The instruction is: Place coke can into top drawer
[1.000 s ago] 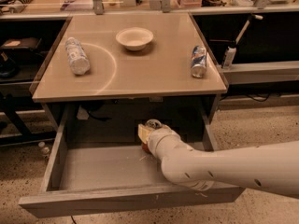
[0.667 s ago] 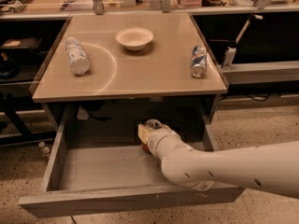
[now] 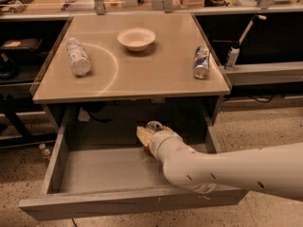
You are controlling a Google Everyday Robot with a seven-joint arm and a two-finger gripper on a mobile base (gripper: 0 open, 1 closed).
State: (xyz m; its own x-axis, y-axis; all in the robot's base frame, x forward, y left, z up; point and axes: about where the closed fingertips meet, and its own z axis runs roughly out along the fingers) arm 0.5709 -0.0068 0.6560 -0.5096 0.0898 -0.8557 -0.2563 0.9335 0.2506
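The top drawer (image 3: pixel 109 174) is pulled open below the tan tabletop, with its grey front panel (image 3: pixel 118 206) nearest the camera. My white arm reaches in from the right, and the gripper (image 3: pixel 147 137) is inside the drawer at its back middle. The coke can's silver top shows between the fingers, and a small red-orange sliver of the can (image 3: pixel 147 150) shows under the gripper, low near the drawer floor. The rest of the can is hidden by the gripper.
On the tabletop (image 3: pixel 142 74) lie a clear white-labelled bottle (image 3: pixel 77 56) at the left, a white bowl (image 3: pixel 136 38) at the back middle and a blue-and-silver can (image 3: pixel 201 62) at the right. Dark shelving flanks the cabinet on both sides.
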